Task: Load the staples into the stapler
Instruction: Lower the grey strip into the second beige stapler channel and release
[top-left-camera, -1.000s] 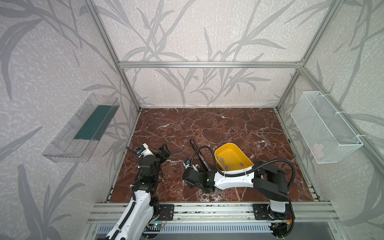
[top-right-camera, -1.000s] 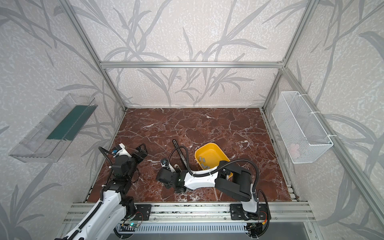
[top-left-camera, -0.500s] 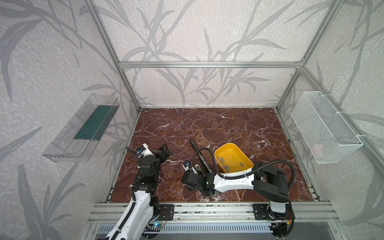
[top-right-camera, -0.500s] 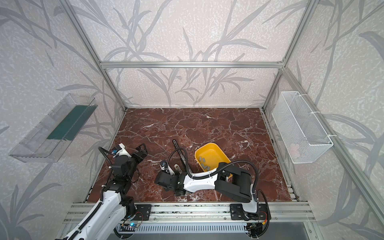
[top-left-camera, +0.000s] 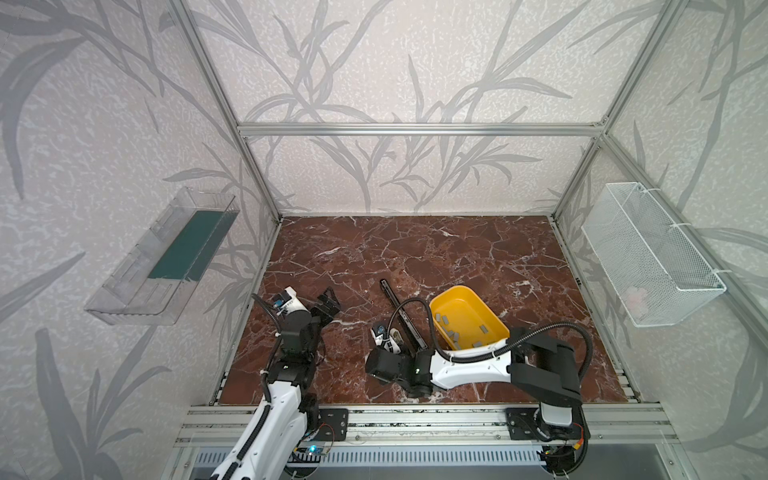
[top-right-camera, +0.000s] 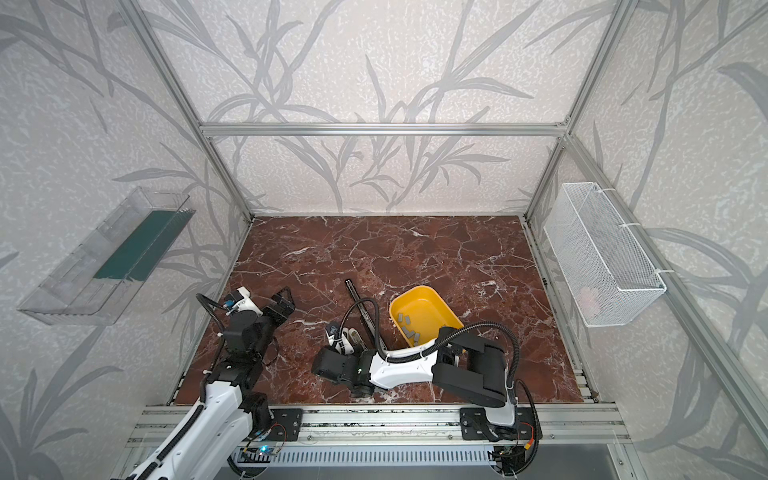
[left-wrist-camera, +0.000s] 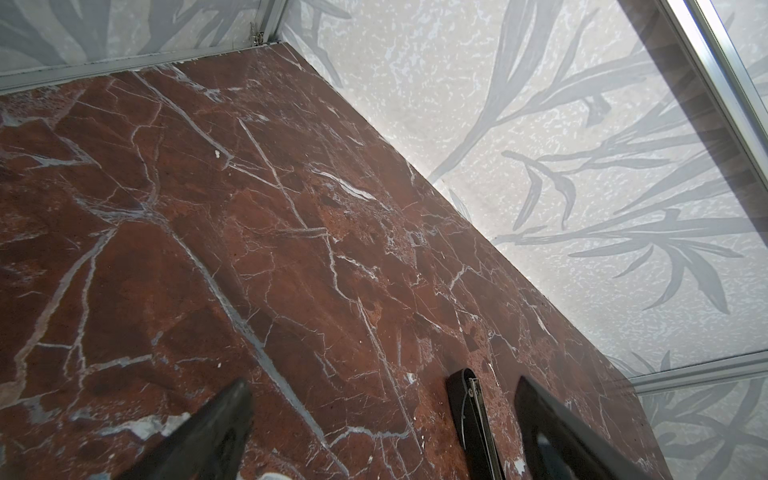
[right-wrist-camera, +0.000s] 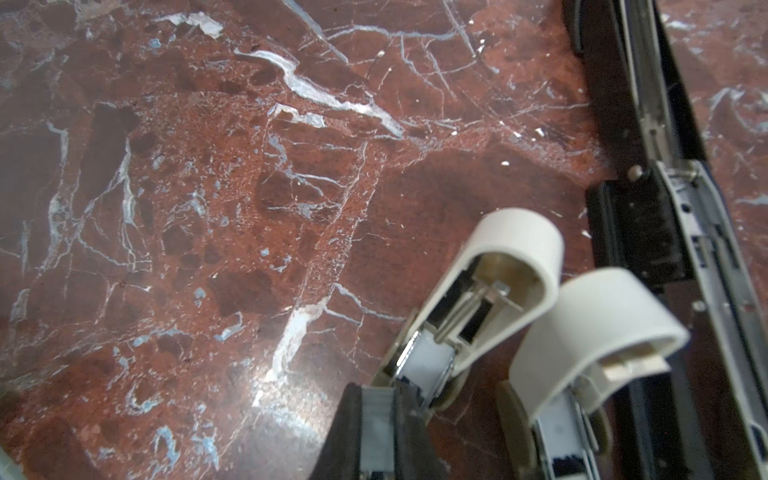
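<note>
The long black stapler (top-left-camera: 402, 316) lies opened flat on the marble, also in the right wrist view (right-wrist-camera: 648, 208), and its rounded end (left-wrist-camera: 467, 411) shows in the left wrist view. My right gripper (right-wrist-camera: 380, 399) is shut on a grey strip of staples (right-wrist-camera: 380, 428), low over the table just left of the stapler (top-right-camera: 365, 318). In both top views the right gripper (top-left-camera: 395, 348) is mostly hidden by its wrist. My left gripper (top-left-camera: 328, 302) hangs open and empty, well left of the stapler, with its fingertips (left-wrist-camera: 224, 415) spread wide.
Two small cream staplers (right-wrist-camera: 498, 266) lie between my right gripper and the black stapler. A yellow tray (top-left-camera: 454, 289) with several grey staple strips (top-left-camera: 453, 334) stands right of the stapler. A wire basket (top-left-camera: 648, 257) and a clear shelf (top-left-camera: 166, 257) hang on the side walls.
The right wrist has eased slightly toward the front edge with the strip still held. The left arm has not moved.
</note>
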